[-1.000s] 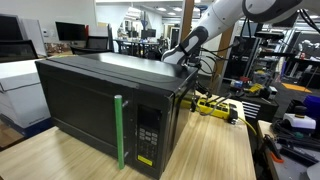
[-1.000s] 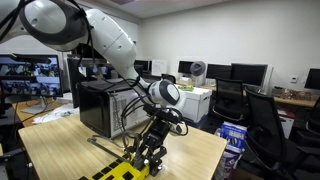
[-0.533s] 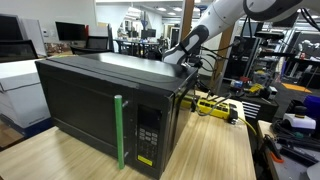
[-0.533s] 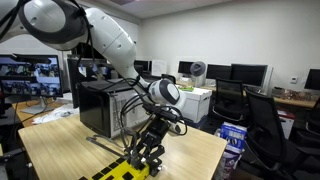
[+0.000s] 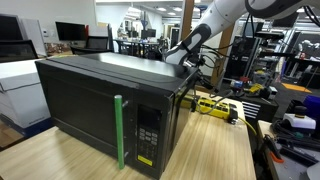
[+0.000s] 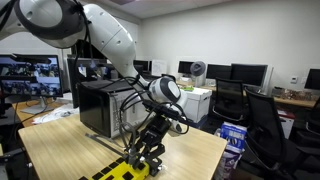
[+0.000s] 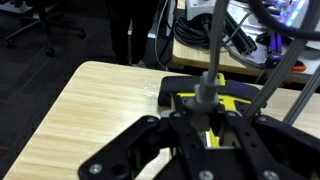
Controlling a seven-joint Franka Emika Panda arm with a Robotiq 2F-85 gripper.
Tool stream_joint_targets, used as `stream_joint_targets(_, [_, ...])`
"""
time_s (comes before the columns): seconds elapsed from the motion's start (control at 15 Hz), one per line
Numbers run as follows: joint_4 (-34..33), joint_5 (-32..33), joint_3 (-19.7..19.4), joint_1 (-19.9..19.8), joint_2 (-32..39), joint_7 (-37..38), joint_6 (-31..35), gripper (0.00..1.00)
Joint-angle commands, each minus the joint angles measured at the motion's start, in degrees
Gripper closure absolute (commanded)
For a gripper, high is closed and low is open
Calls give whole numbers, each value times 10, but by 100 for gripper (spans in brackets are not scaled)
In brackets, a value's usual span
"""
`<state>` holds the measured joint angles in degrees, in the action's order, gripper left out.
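Jaws of the gripper (image 6: 148,154) hang low behind the black microwave (image 5: 95,95), pointing mostly level and tilted slightly down over the wooden table (image 6: 65,150); they are pinching something grey (the wrist view shows it between them). Directly beneath them lies a yellow-and-black device (image 7: 236,102), flat on the tabletop near its edge, just beside the microwave's rear. In an exterior view the microwave's door is shut and carries an upright green strip (image 5: 119,130). Cables trail around the wrist.
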<state>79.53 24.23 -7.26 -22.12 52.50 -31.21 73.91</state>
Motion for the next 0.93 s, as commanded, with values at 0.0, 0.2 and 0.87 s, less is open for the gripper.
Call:
stream_joint_targets(0.0, [43,13,-6,7,-18,-1,-10,92])
stream_joint_targets(0.2, [64,12,-4,8,-21,5,-5,92])
stream_joint_targets(0.87, [69,2,0,12,-13,28,36,92])
